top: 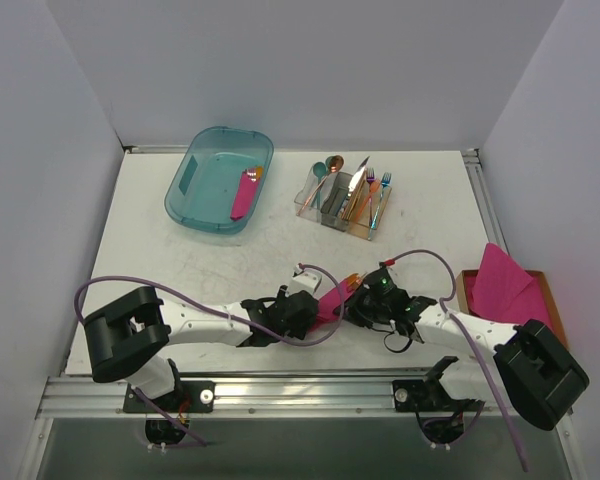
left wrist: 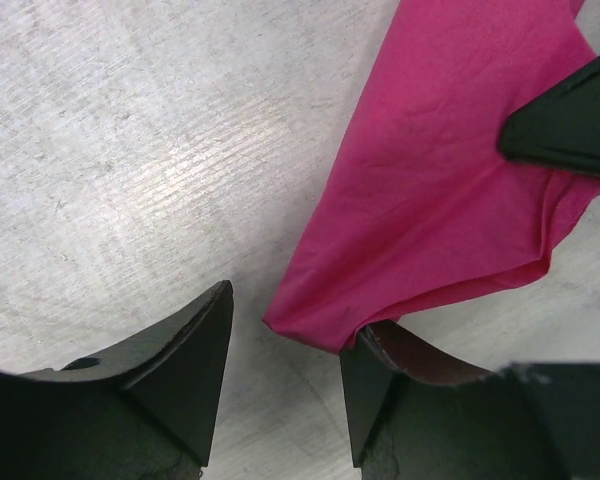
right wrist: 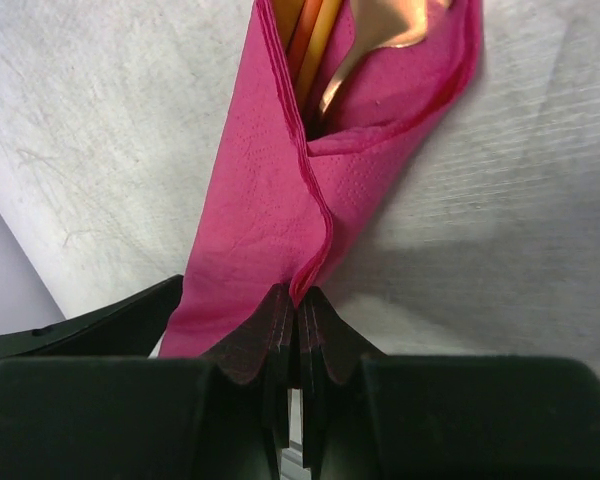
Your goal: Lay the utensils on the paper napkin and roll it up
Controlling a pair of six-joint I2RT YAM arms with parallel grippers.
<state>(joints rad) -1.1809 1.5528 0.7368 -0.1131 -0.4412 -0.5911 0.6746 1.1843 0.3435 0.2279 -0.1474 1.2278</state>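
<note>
The magenta paper napkin (top: 332,298) lies near the table's front middle, folded lengthwise around the copper-orange utensils (right wrist: 315,40). Their tips stick out of its far end (top: 352,281). My right gripper (right wrist: 298,300) is shut on the napkin's folded edge (right wrist: 270,220) at the near end. My left gripper (left wrist: 292,320) is open, low over the table. The napkin's corner (left wrist: 450,180) lies between its jaws, touching the right finger (left wrist: 380,380). One right finger (left wrist: 570,120) shows in the left wrist view. In the top view the two grippers meet at the napkin, left (top: 305,310) and right (top: 358,303).
A teal tub (top: 195,200) at the back left holds a rolled pink napkin (top: 245,192). A clear organizer (top: 348,200) with several cutlery pieces stands at the back middle. A brown box with a stack of pink sheets (top: 505,285) sits at the right edge.
</note>
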